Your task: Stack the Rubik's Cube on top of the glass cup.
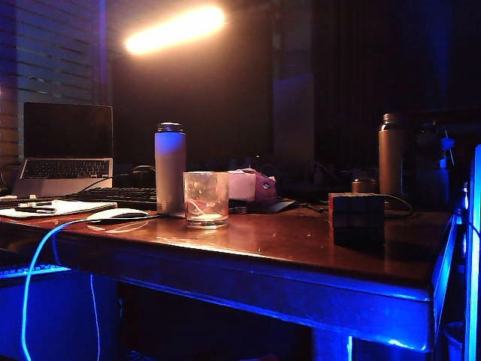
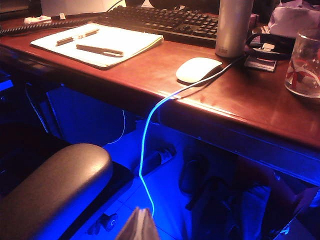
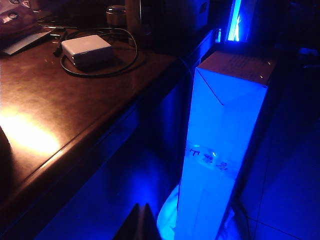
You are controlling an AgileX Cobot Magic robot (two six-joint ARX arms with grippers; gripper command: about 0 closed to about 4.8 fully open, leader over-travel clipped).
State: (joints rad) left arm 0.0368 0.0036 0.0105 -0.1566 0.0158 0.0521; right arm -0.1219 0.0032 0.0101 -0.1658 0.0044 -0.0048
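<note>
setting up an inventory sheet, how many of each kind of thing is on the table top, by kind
Seen across the three views:
Rubik's Cube: 1
glass cup: 1
bottles: 2, white bottle and brown bottle
computer gear: 4, laptop, keyboard, mouse, adapter box
pens: 2
notepad: 1
Total: 11
</note>
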